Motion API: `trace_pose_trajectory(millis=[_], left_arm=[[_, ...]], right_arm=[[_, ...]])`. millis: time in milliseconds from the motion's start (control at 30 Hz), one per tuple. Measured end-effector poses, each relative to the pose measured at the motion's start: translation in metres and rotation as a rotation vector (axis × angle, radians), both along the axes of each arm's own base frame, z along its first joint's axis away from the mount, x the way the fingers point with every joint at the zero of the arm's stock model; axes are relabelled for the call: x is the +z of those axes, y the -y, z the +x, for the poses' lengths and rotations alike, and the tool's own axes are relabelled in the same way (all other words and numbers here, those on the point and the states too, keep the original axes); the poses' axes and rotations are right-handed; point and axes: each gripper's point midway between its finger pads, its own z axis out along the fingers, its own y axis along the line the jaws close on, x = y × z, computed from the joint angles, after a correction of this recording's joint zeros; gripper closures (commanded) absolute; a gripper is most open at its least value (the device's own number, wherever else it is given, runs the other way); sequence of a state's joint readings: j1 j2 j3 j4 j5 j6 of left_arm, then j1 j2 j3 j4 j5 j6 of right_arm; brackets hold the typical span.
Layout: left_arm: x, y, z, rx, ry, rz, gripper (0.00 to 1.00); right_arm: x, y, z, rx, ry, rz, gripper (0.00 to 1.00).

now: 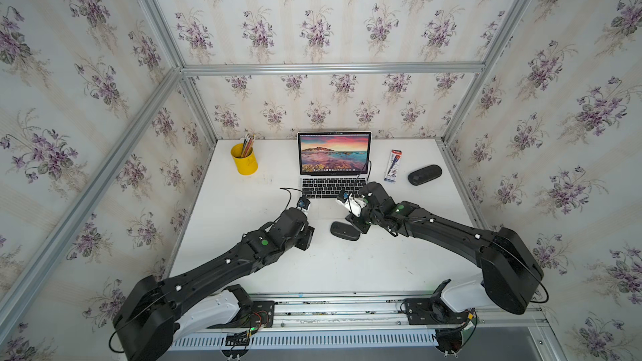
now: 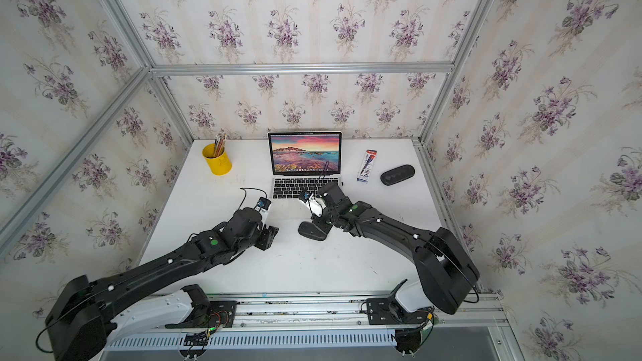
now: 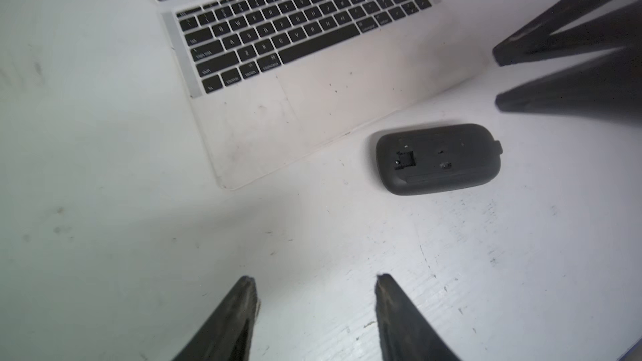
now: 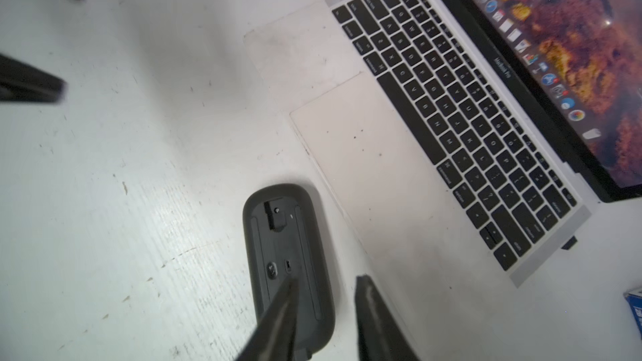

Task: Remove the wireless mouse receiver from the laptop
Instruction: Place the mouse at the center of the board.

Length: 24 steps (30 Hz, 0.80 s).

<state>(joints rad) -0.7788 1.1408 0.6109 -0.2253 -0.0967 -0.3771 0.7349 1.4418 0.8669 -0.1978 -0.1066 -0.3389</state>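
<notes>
Wireless mouse receiver (image 4: 569, 242) sits plugged into laptop (image 4: 347, 133); left gripper (image 3: 314, 277), right gripper (image 4: 326, 281) agape, empty; right hangs over mouse (image 4: 278, 237), might grab it instead.

Table (image 1: 347, 265): white top, scuffed and scratched; bare beneath the left gripper (image 3: 315, 276).
Mouse (image 3: 437, 159): flat, black, underside up; partly under the right gripper (image 4: 328, 278), just off the laptop's front edge, not touching it.
Laptop (image 1: 333, 168): silver, open, just ahead of both grippers.
Pencil cup (image 1: 245, 161): yellow, upright, holding pencils (image 1: 248, 144); well ahead and left of the left gripper.
Pen pack (image 1: 393, 165): lying flat, well ahead and right of the right gripper.
Case (image 1: 424, 174): black, oblong, just beside the pen pack, farther right.
</notes>
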Motion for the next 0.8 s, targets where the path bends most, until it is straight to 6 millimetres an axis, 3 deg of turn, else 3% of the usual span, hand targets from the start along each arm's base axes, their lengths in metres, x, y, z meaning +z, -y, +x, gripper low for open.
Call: trace_pose_trajectory(millis=[133, 300, 433, 567, 800], left_arm=[[-0.027, 0.022, 0.005, -0.009, -0.075, -0.008, 1.00], [-0.043, 0.062, 0.010, -0.057, -0.131, -0.048, 1.00], [-0.053, 0.083, 0.007, -0.092, -0.168, -0.057, 1.00], [-0.060, 0.093, 0.003, -0.114, -0.189, -0.061, 1.00], [-0.063, 0.093, 0.005, -0.102, -0.191, -0.044, 1.00]], right_arm=[[-0.016, 0.009, 0.000, -0.042, -0.005, -0.021, 1.00], [-0.046, 0.017, -0.001, -0.080, -0.049, -0.078, 1.00], [-0.059, 0.019, 0.001, -0.095, -0.057, -0.106, 1.00], [-0.064, 0.020, 0.004, -0.100, -0.057, -0.115, 1.00], [-0.074, 0.022, 0.007, -0.111, -0.061, -0.136, 1.00]])
